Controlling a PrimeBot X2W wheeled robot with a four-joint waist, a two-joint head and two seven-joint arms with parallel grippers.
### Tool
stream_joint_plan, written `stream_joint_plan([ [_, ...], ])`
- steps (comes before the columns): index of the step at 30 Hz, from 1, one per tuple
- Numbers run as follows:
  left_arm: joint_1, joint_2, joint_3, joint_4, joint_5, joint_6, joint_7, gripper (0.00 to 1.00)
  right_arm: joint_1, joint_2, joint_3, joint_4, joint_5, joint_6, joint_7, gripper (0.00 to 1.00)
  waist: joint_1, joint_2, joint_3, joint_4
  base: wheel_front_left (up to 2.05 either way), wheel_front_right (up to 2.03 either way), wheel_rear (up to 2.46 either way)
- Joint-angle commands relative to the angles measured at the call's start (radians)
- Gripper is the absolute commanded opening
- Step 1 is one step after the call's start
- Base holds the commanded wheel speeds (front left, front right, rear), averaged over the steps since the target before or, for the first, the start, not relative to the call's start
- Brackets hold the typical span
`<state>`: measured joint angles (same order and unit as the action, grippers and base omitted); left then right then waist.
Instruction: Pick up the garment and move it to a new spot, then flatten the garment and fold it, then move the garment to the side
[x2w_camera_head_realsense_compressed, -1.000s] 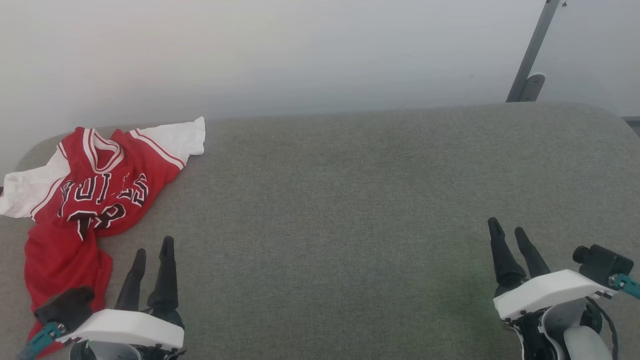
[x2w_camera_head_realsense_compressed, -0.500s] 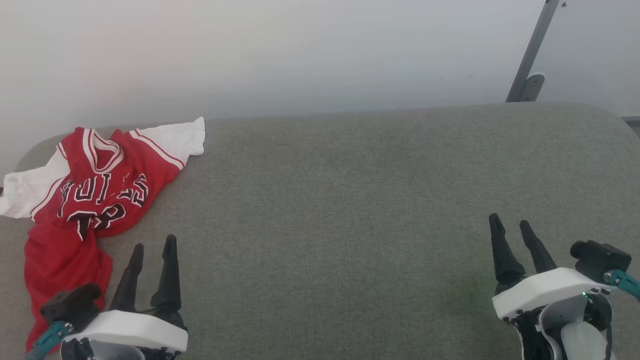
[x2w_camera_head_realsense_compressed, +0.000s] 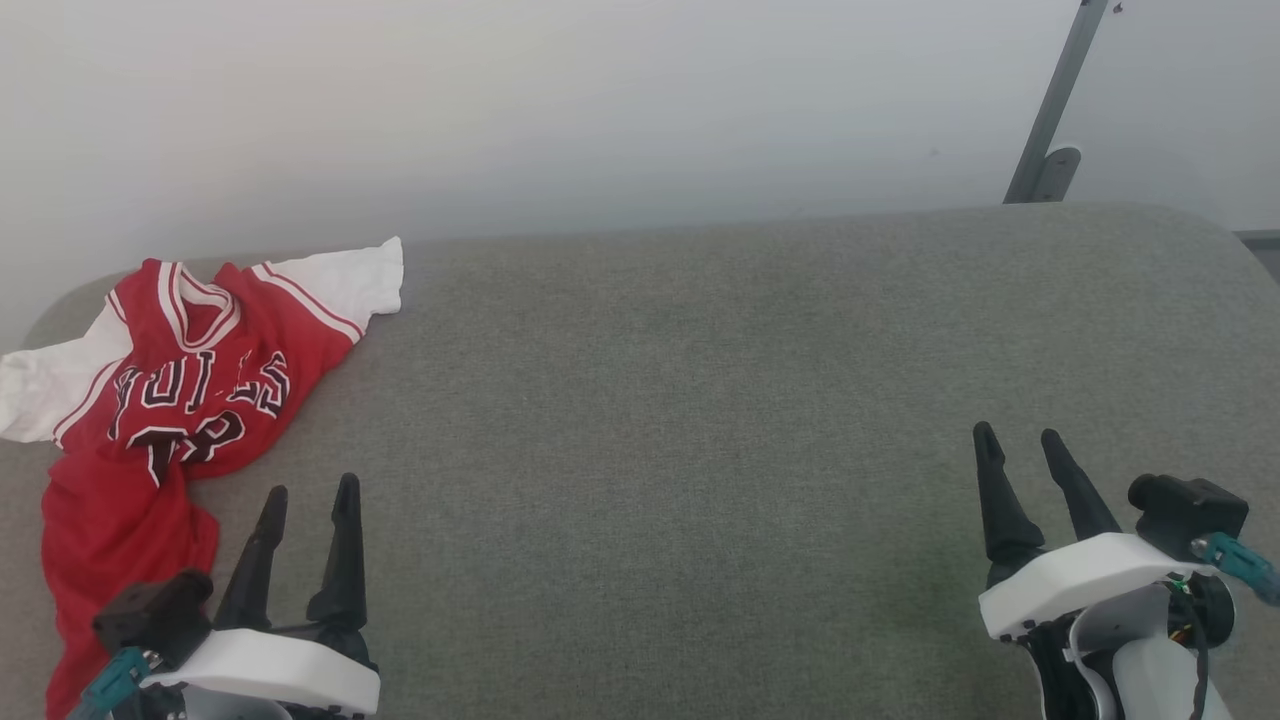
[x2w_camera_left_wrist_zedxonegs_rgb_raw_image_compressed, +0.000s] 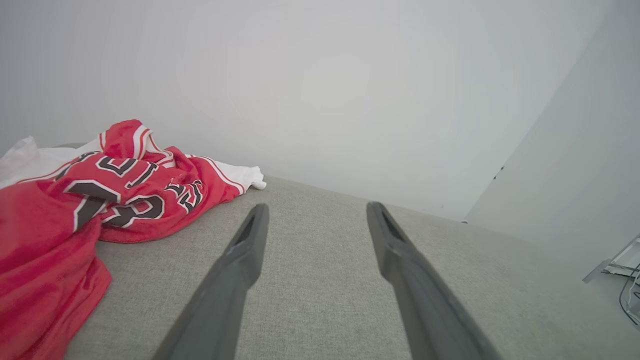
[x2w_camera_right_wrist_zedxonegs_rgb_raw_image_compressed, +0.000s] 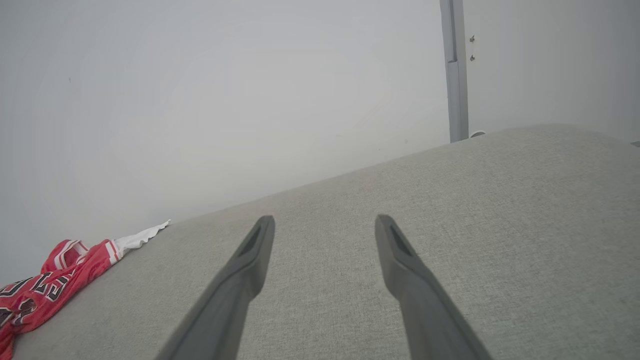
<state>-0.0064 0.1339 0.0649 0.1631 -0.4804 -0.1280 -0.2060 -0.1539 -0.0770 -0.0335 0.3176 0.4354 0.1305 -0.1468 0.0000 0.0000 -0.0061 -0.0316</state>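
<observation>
While the garment (x2w_camera_head_realsense_compressed: 165, 390) is seen lying crumpled at the far left end of the grey padded surface (x2w_camera_head_realsense_compressed: 700, 400), the first step, the pick-up, is judged to be in hand but not yet begun. Its collar is turned toward the wall, one white sleeve is spread along the back edge, and the red lower part is bunched and trails toward the robot. The left gripper (x2w_camera_head_realsense_compressed: 311, 485) is held just beside that red part, apart from it, with its jaws spread wide and nothing between them. The right gripper (x2w_camera_head_realsense_compressed: 1016, 432) is kept well apart at the other end, equally parted and empty, over bare padding. For the next move, the left gripper would have to be swung to its left and lowered onto a raised fold, so that cloth can be gathered between the fingers. The wide bare middle of the surface could be used as the new spot.
</observation>
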Motion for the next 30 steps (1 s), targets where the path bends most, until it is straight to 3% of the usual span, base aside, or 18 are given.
stream_joint_plan([
  [1,0.003,0.008,-0.004,-0.009,0.022,-0.003,-0.010,1.00,-0.016,-0.001,0.003,-0.010,-0.025,0.000,-0.012,1.00,0.0000,0.0000,-0.001,-0.001,0.00,0.00,0.00],
  [30,0.022,0.032,-0.011,-0.018,0.163,-0.003,-0.061,1.00,-0.015,0.002,0.016,-0.010,-0.219,0.000,-0.061,1.00,0.0000,0.0000,0.000,-0.009,0.00,0.00,0.00],
])
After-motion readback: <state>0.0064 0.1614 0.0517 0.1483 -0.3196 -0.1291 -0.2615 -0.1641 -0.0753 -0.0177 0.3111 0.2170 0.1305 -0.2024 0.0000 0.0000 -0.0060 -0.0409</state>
